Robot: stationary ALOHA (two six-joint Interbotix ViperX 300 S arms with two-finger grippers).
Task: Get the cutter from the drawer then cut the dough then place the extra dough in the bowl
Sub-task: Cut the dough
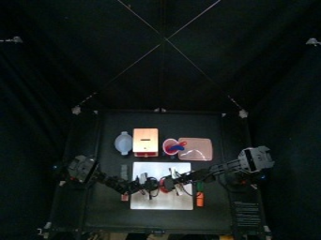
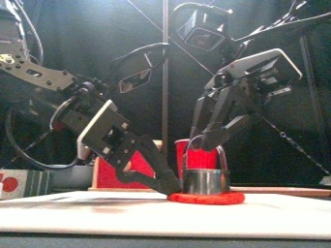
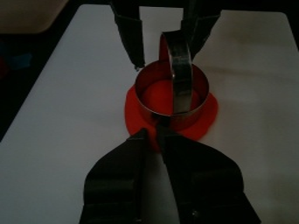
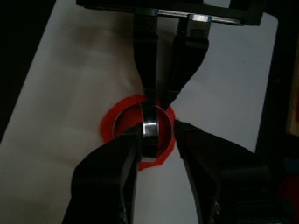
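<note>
Two arms are down over the white cutting board (image 1: 170, 202), near centre of the table. Step in hand: cutting.

The cutter (image 2: 204, 180) stands upright in the middle of the red dough (image 2: 207, 199), which shows all round its base.

The right gripper (image 2: 204, 145) is right above it, closing on the wire handle by the look of the right wrist view.

The left gripper (image 3: 149, 136) is low at the dough's left rim. It is clenched, with red showing right at the tips, so probably pinching the outer edge.

The bowl (image 1: 122, 142) is far left behind the board, just beside the wooden box (image 1: 145, 142) and well apart from the dough.

Fetching looks done, as the cutter is out.

Next, my guess: right pins the cutter down, left peels the outer ring away without dragging the centre, then carries it far-left to the bowl. Risk: the ring tears or sticks to the cutter.
</note>
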